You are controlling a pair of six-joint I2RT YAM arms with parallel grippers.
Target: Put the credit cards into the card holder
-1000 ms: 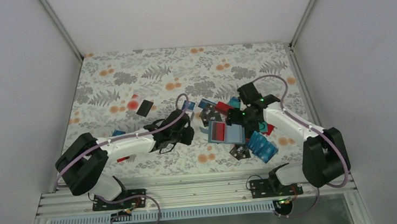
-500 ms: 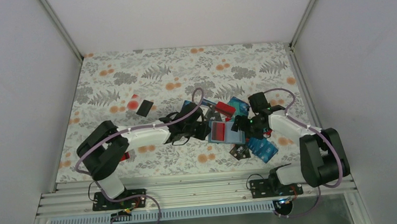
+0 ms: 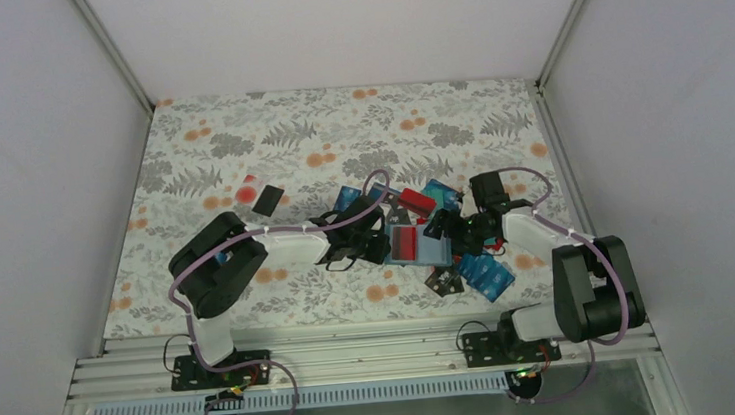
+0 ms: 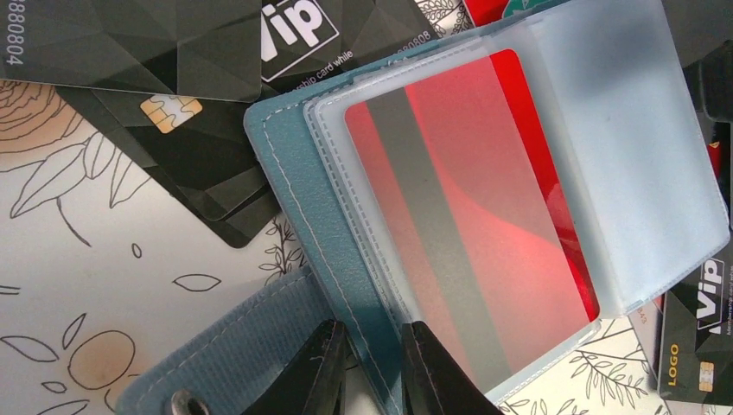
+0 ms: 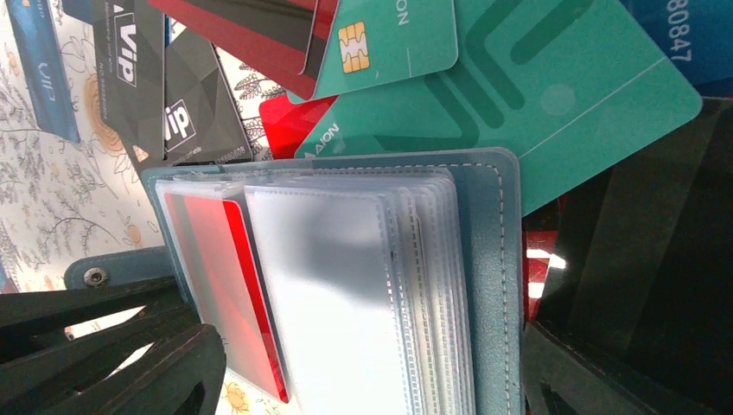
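Observation:
The teal-blue card holder [image 3: 435, 252] lies open in the middle of the table, its clear sleeves fanned out [image 5: 346, 294]. One red credit card [image 4: 467, 216] sits inside the front sleeve. My left gripper [image 4: 373, 346] is shut on the holder's left cover edge, beside the snap strap [image 4: 199, 363]. Wide open, my right gripper [image 5: 372, 380] straddles the holder from the right, one finger on each side. Loose credit cards lie around it: black ones [image 4: 130, 52], teal ones [image 5: 519, 86] and blue ones [image 3: 487, 275].
A red card and a black card [image 3: 260, 195] lie apart at the left on the flowered cloth [image 3: 237, 139]. More cards are stacked behind the holder [image 3: 423, 198]. White walls close in the table on three sides.
My left arm has reached right, from the middle left to the holder's left edge. The right gripper has dropped nearer and lower over the holder's right side.

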